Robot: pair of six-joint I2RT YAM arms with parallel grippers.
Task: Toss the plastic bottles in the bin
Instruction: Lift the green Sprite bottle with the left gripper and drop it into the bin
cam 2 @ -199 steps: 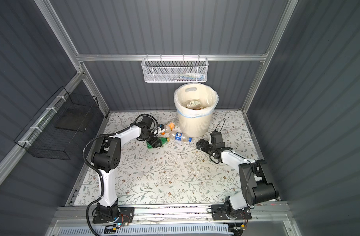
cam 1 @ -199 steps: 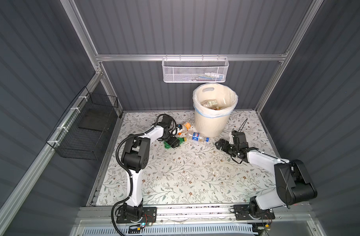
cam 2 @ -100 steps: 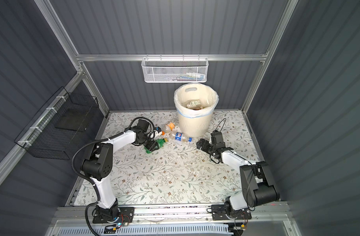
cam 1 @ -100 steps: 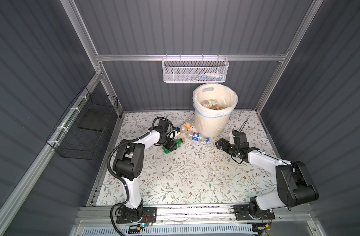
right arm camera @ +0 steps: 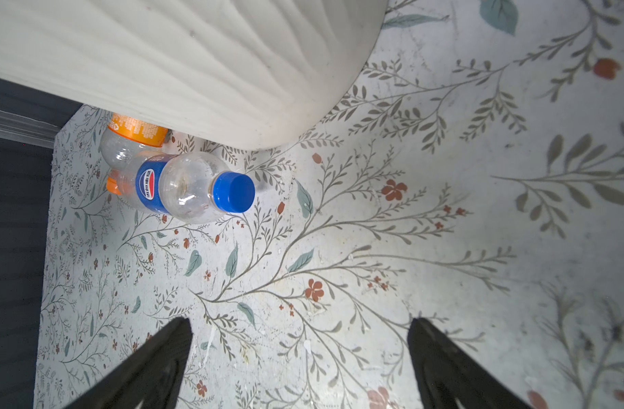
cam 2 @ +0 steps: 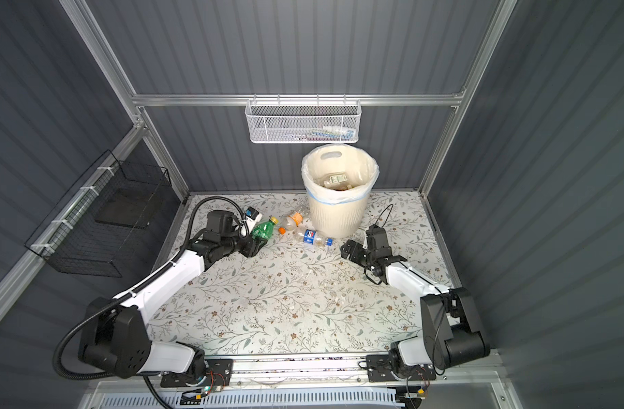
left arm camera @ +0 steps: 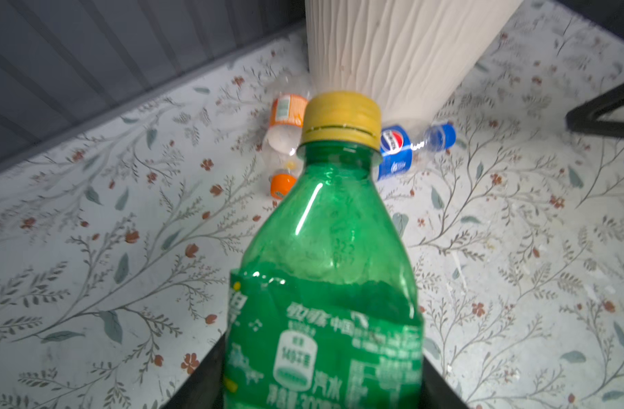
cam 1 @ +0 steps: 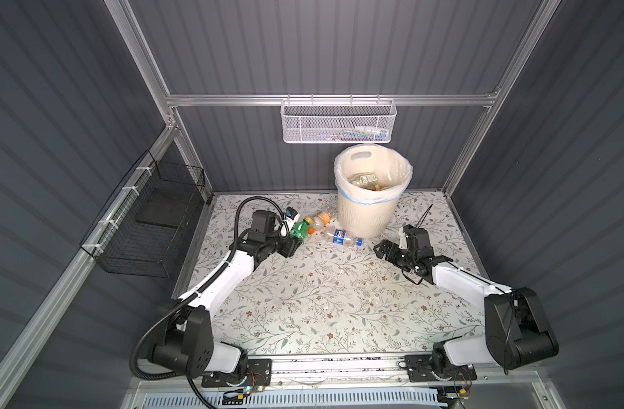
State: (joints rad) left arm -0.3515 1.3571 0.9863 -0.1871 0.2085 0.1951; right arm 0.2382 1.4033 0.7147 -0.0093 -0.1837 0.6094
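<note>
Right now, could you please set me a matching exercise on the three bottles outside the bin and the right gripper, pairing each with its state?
Things:
1. green bottle
2. Pepsi bottle
3. orange-label bottle
4. right gripper

States:
A. open, empty
B. lying, cap toward the green bottle
C. gripped by the left gripper
D. lying, cap toward the right gripper

Pairs: 1-C, 2-D, 3-B, 4-A
</note>
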